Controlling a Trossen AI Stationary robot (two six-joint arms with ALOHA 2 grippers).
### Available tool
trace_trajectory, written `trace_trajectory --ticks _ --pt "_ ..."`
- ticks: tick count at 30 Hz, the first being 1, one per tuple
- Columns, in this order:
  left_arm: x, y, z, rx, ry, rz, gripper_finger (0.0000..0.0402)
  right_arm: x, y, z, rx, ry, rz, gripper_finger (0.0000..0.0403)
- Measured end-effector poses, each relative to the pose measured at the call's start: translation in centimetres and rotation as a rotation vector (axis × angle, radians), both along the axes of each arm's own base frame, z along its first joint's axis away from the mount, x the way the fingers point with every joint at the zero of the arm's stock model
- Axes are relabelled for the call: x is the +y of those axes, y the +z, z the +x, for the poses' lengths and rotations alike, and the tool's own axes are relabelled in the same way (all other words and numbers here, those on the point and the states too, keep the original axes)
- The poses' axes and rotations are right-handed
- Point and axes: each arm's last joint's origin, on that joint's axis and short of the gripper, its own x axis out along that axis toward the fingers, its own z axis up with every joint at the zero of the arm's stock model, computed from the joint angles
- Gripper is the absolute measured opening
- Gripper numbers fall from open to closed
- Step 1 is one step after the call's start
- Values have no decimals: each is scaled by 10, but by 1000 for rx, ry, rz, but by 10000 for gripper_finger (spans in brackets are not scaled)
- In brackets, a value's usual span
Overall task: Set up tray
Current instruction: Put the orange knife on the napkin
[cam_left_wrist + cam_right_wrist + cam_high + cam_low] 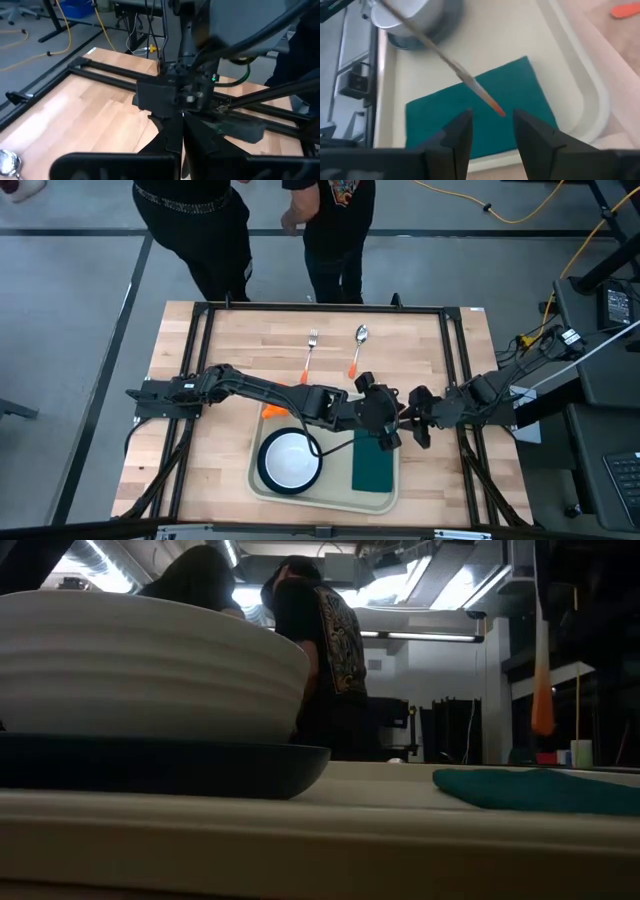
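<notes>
From above, my surface is evenly lit, with soft shadows under my arms. At surface height it is dim: ceiling lights glare behind, and the near bowl looms blurred. My left wrist picture is soft close in. My right fingers blur, and the knife smears.

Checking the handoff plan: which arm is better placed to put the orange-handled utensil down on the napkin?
Right, probably: the utensil has its orange end between the open fingers of the right gripper, over the green napkin.

Fork, spoon — two people behind
</notes>
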Motion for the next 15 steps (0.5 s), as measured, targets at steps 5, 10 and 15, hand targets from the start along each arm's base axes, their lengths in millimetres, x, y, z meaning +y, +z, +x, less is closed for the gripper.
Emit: trace_trajectory --ticks 5,10,15 --pt "0 9 -2 -39 -6 3 2 0 -7 1 -3 -15 7 145" --pt "1 16 -3 -76 -8 1 2 2 -9 4 -58 1 18 145" --pt "0 17 -2 -87 -16 -1 2 3 -10 5 -76 9 20 145"
